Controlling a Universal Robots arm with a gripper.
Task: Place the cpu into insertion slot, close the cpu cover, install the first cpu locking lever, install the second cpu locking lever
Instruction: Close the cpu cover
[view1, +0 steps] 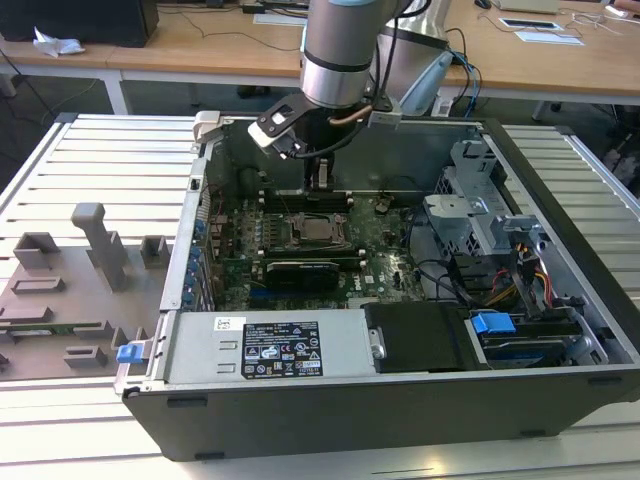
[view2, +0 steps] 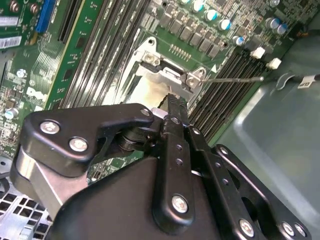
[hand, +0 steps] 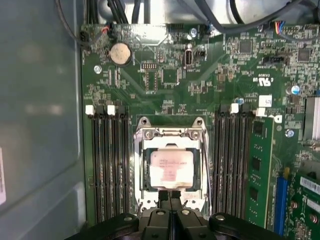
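At the exterior view's left, grey moulded fixtures (view1: 100, 245) stand on the slatted surface (view1: 90, 150), well apart from the work; I take them for part holders. Next comes the open computer case (view1: 400, 410), laid on its side so that the motherboard (view1: 380, 265) faces up and the arm can come straight down on it.

Near the board's middle the cpu (view1: 318, 229) lies in its socket. In the first wrist view the cpu (hand: 171, 166) sits square and flat, and the cpu cover (hand: 169, 133) lies down around it, its window showing the pale top. I judge the chip placed and the cover closed.

The claw (view1: 322, 178) hangs low at the socket's edge. In the first wrist view the claw (hand: 170, 199) has its fingers pressed together with nothing between them, a narrow tip that suits pushing a wire more than gripping. In the second wrist view a thin locking lever (view2: 235, 78) juts from the socket corner over the memory slots (view2: 225, 100), seemingly unlatched.

At the exterior view's right, the drive cage (view1: 480, 215) stands apart from the socket.
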